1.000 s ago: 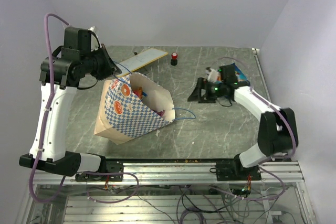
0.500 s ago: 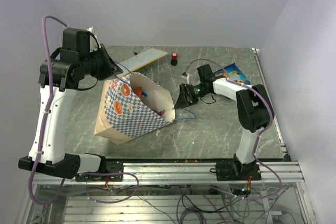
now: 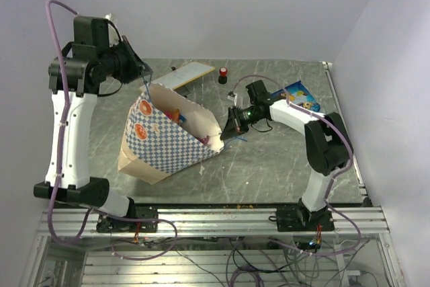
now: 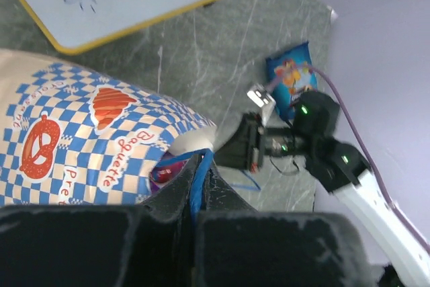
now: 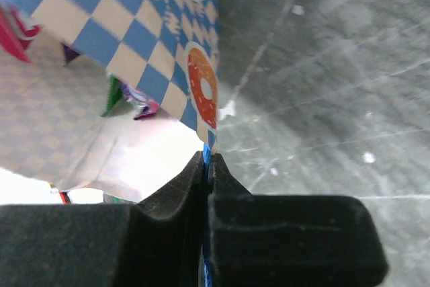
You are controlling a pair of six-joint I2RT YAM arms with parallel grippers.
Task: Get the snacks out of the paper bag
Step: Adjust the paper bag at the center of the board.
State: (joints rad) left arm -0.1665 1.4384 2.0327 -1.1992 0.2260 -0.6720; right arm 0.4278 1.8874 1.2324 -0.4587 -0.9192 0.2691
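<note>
The blue-and-white checkered paper bag [image 3: 164, 142] lies tilted on the table, its mouth facing up and to the right. My left gripper [image 3: 142, 73] is raised over the bag's far rim and shut on a blue cord handle [image 4: 197, 183], which runs between the left gripper's tips [image 4: 200, 159]. My right gripper [image 3: 228, 131] is at the near right rim, shut on the other blue handle; in the right wrist view the right gripper's tips [image 5: 207, 158] pinch the cord beside the checkered wall [image 5: 154, 52]. Inside the bag lie snacks [image 5: 127, 97] in green and magenta, partly hidden. One blue snack packet [image 3: 300, 95] lies on the table at the right.
A flat white board with a yellow edge [image 3: 189, 74] lies behind the bag. A small red-and-black knob [image 3: 222, 74] stands beside it. The table's right edge runs close behind the blue packet.
My right gripper moved left a short way over the table to the bag's rim and shut on the handle. The left gripper rose and pulled its handle back, so the bag's mouth stands higher.
</note>
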